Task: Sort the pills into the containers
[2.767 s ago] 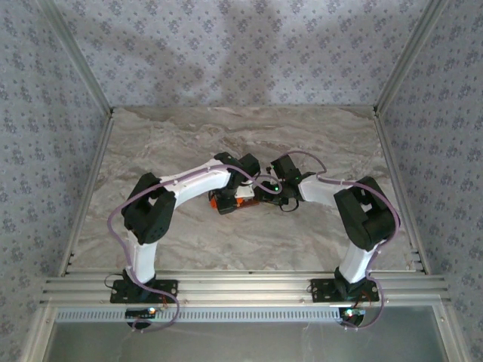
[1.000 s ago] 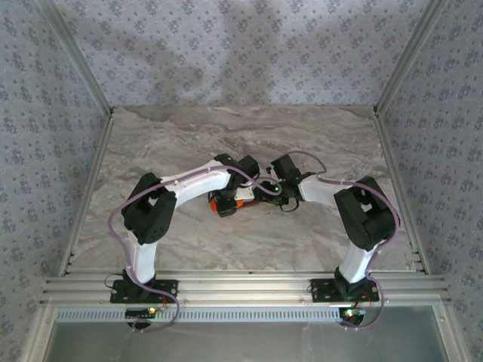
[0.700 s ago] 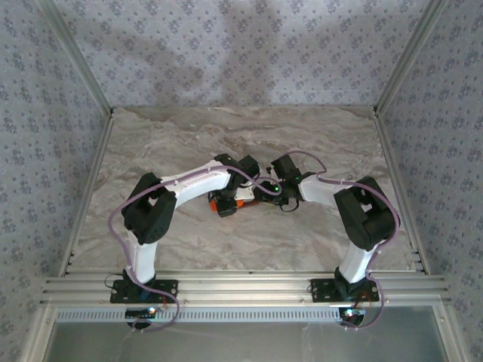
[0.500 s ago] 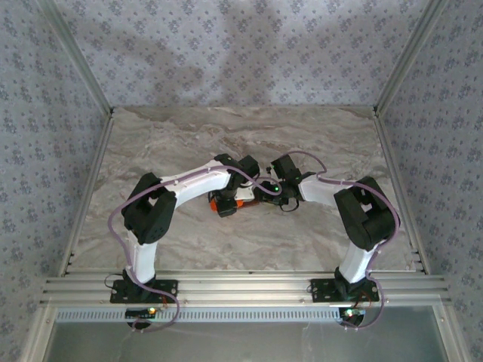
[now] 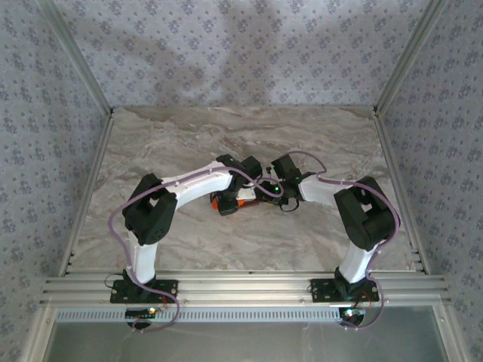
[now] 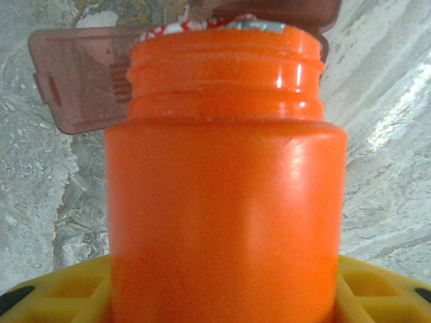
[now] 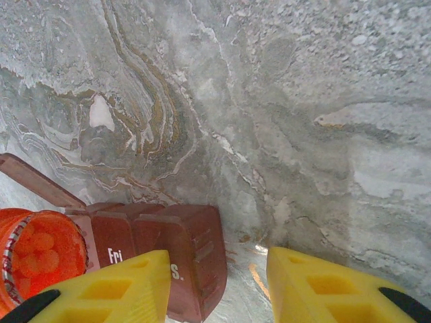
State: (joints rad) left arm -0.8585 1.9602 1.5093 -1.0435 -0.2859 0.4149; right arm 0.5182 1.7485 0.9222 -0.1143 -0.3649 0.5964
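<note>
Left claw [image 6: 222, 296] is grasping the uncapped orange bottle [image 6: 225, 182]. Right claw [image 7: 219, 286] is hovering released, lower frame, at the containers [image 7: 185, 242] strip's end.

In the top view you have soft, even light from above; the arms [image 5: 196, 181] throw faint shadows on the marble table [image 5: 189, 143], and wide dim shadows lie on the back wall [image 5: 249, 45]. In the left wrist view the orange bottle [image 6: 225, 202] is very near and slightly soft, with small white glare spots on its neck. In the right wrist view the marble is sharp, the yellow fingers [image 7: 323, 289] softer.
</note>
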